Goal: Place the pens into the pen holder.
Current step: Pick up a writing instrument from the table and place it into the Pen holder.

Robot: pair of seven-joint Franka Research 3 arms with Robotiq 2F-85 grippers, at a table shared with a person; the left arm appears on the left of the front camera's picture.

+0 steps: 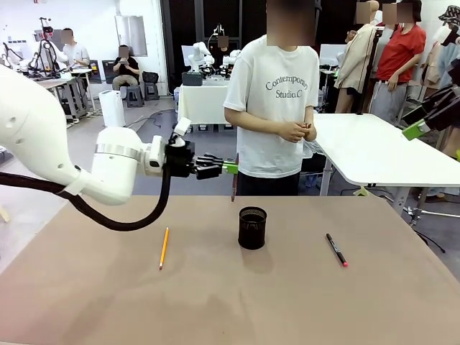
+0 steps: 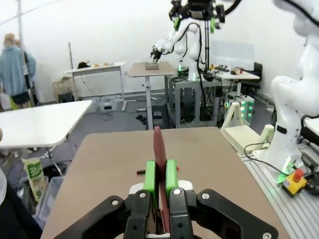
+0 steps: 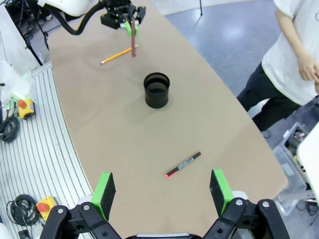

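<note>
Left claw (image 2: pixel 160 175) is clamped tight on the dark reddish pencil (image 2: pixel 159 147), green pads pressed flat on both sides of it. The pencil is slim with a matte maroon shaft. It hangs upright from the pads, raised off the brown counter (image 1: pixel 100 302), close to the pen holder (image 1: pixel 252 228) and to its left in front view. The holder is a short black mesh cup with an open mouth, upright mid-counter. Yellow-orange pencil (image 1: pixel 164 248) lies flat well left of the holder. Black marker (image 1: pixel 336 250), pink-red tip toward the robot, lies flat well right of it. Left arm reaches in from the left, forearm about level, fingers pointing sideways toward the counter's middle. Right claw (image 3: pixel 162 188) is held high over the counter's right end, looking down at the marker, jaws spread wide and gripping nothing. Person stands at the far side, hands (image 1: pixel 295 131) together at the waist.
</note>
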